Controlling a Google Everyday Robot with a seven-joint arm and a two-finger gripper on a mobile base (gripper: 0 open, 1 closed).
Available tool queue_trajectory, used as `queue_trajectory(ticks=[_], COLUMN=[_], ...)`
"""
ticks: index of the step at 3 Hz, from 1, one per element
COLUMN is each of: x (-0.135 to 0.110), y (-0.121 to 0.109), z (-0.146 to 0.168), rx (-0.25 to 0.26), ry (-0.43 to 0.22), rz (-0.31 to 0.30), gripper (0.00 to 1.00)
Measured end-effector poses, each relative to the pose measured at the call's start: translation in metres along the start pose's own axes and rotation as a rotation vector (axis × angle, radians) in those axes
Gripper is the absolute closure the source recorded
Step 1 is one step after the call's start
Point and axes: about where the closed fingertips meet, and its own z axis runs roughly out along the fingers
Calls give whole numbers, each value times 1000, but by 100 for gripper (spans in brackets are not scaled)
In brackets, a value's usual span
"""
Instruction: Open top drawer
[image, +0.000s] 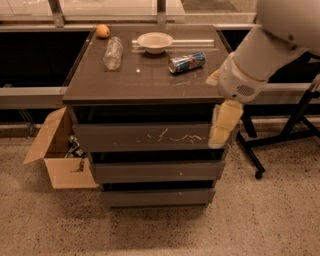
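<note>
The jaws are spread apart, and one hangs down as a pale yellow block. The gripper (221, 139) points at the floor and sits in front of the right end of the top drawer (145, 136), hiding that corner; I cannot tell if it touches the front. The big white arm (260, 55) comes in from the top right and covers the right edge of the cabinet top (150, 82). The top drawer is the first of three in the grey-brown cabinet, just under the top, with white scratches on its flat front. It looks pushed in, with a dark gap above it. Two plainer drawers sit below it, the middle drawer (156, 171) and the bottom drawer (155, 198). On the cabinet top there are four things, all apart from each other: an orange (103, 31) at the far left corner, a clear bottle (113, 52) lying on its side, a white bowl (155, 42) near the back, and a can (186, 62) lying down nearest the arm. On the speckled floor (160, 230), an open cardboard box (60, 150) sits right beside the cabinet's left side. To the right stands a black stand (280, 135) with a small wheel, close to the gripper.
</note>
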Motion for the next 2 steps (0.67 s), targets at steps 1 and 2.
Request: queue_trajectory(ticks=[1,2], x=[-15,-15], y=[4,4], z=[51,51], rx=[-70,-70], ry=[-50,-50], rz=[-3,-3], gripper=[0,0])
